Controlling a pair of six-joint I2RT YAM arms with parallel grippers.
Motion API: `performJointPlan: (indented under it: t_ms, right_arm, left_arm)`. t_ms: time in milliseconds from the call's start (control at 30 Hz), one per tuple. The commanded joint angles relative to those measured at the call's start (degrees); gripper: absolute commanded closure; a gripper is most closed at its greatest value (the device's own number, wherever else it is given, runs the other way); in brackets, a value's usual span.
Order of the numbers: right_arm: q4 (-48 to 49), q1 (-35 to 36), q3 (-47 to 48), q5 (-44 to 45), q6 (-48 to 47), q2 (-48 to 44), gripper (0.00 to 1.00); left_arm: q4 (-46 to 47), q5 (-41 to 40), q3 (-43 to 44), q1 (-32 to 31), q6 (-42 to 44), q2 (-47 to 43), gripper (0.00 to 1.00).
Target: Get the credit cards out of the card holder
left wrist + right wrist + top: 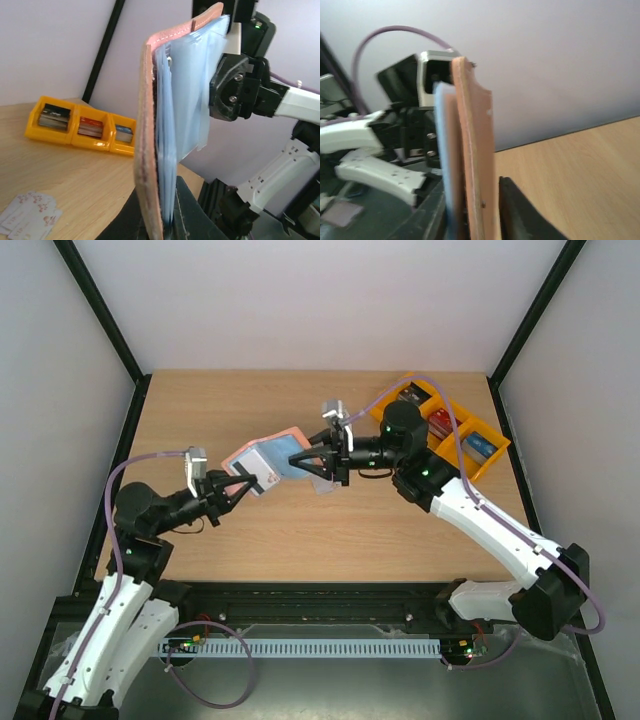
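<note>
Top view: the big wood bench (300,560) has both arms reaching to the middle. The orange bins (52,136) w/ small boxes sit at the far R side, well apart from the work.

The card holder (268,458) is up in the air btwn the two arms, not touching the bench. It is open a bit, pink side out, blue side in.

L claw (243,483): closed tight on the bottom edge of the holder. L wrist view shows the holder standing up right btwn its fingers.

R claw (300,462): opening to let go of the holder, at the other end. Its fingers are apart at the blue inside part.

Some cards (27,215), whitish w/ little red marks, lie flat on the bench under and beside the holder. So I think part of the job is done. A white card is still left in the holder, next to the blue plastic.

What could go bad:
- If both claws grip and pull at once, the thin blue plastic could rip or slip out of the R claw.
- If one claw lets go too soon, the holder could swing down and knock the loose cards.
- A card left inside could slide out, fall and land somewhere hard to grab.
</note>
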Motion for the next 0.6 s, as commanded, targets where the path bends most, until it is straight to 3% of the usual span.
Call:
performJointPlan:
  t_ms: [0, 33, 133, 200, 233, 400, 567]
  right_arm:
    - [-9.04, -0.73, 4.21, 19.38, -2.57, 0.89, 0.68]
    - [-11.86, -1.63, 5.15, 24.28, -2.34, 1.51, 0.61]
    - [-18.01, -4.45, 6.91, 38.52, 0.21, 2.93, 0.54]
    - [-20.53, -4.61, 7.76, 43.58, -1.21, 3.32, 0.53]
    - [-21.23, -4.61, 8.27, 41.25, -2.13, 3.63, 0.55]
    - [-16.36, 2.89, 8.39, 17.39, -8.00, 4.55, 0.60]
    - [-6.88, 9.18, 8.70, 8.09, -5.14, 8.87, 0.63]
  left_arm:
    - [-8.83, -10.78, -0.05, -0.18, 4.01, -1.81, 0.98]
    - [-12.61, -16.32, 0.02, -0.19, 5.76, -1.67, 0.98]
    - [-23.51, -41.25, 1.12, -0.13, 10.13, 0.83, 0.98]
    - [-27.29, -49.88, 2.49, -0.09, 14.25, 2.74, 0.98]
    - [-27.77, -51.06, 2.97, -0.09, 16.60, 2.98, 0.98]
    - [-25.27, -40.16, 4.77, -0.09, 22.88, 2.29, 0.98]
    - [-22.21, -19.74, 4.59, 0.10, 20.35, 1.84, 0.98]
